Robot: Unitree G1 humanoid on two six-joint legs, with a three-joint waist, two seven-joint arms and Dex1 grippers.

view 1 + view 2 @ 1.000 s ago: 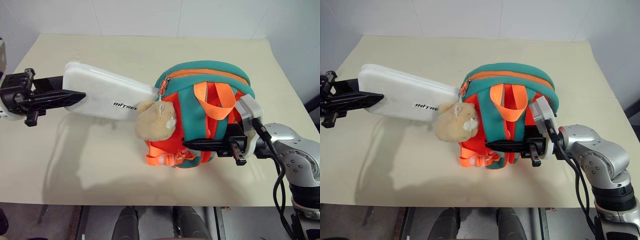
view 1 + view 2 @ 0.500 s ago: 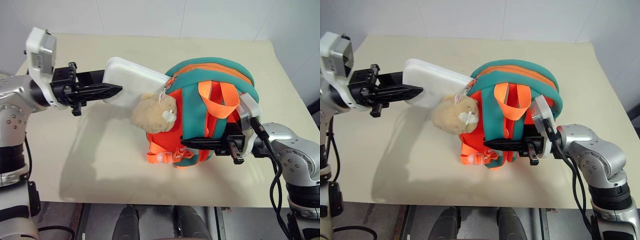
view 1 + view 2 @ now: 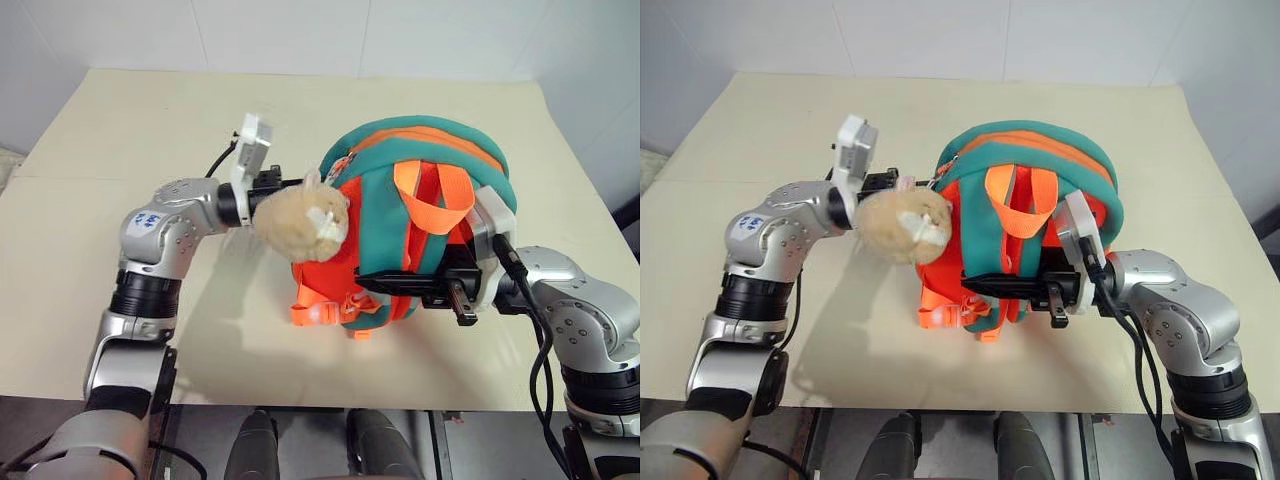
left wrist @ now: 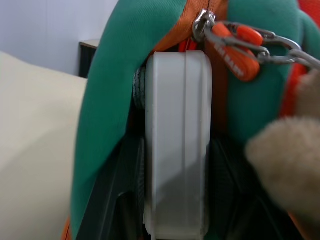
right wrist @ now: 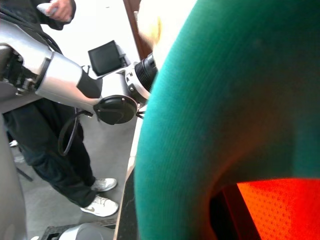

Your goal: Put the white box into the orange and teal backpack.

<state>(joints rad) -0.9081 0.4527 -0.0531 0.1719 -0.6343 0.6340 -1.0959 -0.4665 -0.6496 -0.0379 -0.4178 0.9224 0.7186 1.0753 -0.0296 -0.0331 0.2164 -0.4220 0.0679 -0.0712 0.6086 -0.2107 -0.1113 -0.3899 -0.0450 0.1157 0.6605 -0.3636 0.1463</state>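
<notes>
The orange and teal backpack (image 3: 420,180) stands upright on the table, its zipped mouth facing my left arm. A tan plush animal (image 3: 300,215) hangs at that side. The white box (image 4: 177,140) sits edge-on in the open mouth, nearly all of it inside, just under the zipper pull (image 4: 235,42). My left gripper (image 3: 288,184) is at the opening, partly hidden behind the plush and shut on the box's end, with a dark finger (image 4: 127,200) on each side. My right gripper (image 3: 375,283) lies level across the backpack's front, shut on a teal strap (image 3: 385,240).
The cream table (image 3: 120,120) stretches away behind and to the left of the backpack, its near edge close below it. White walls stand behind. A person (image 5: 35,135) in dark trousers and white shoes stands on the floor beside the table.
My left arm has swung right toward the backpack and pushed the box from mostly outside to almost wholly inside the opening. The right gripper has kept still on the strap.
</notes>
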